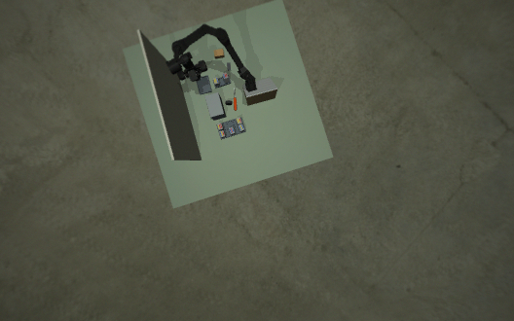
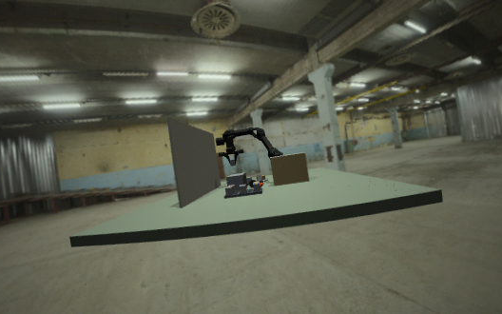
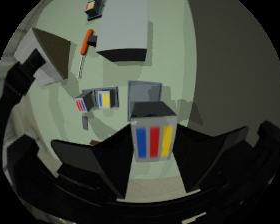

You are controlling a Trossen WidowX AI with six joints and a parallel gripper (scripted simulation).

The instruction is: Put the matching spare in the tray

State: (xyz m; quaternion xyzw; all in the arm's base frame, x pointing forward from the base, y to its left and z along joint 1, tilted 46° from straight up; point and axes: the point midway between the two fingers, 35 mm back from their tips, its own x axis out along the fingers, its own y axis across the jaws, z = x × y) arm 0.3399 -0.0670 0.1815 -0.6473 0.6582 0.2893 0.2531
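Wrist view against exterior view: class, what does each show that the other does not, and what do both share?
Only the wrist view shows the red, blue and yellow stripes on the block held in the hand, and the orange screwdriver. Only the exterior view shows the whole arm and the hall around it. Both show the green table and the grey wall panel.

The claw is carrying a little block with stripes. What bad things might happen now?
The claw holds the striped block high above the mat, so it might fall if the grip slips. The gray tray below looks small, so a drop from this height could miss it or bounce out. The tall gray wall stands close beside the arm, and a wide swing might bump it.
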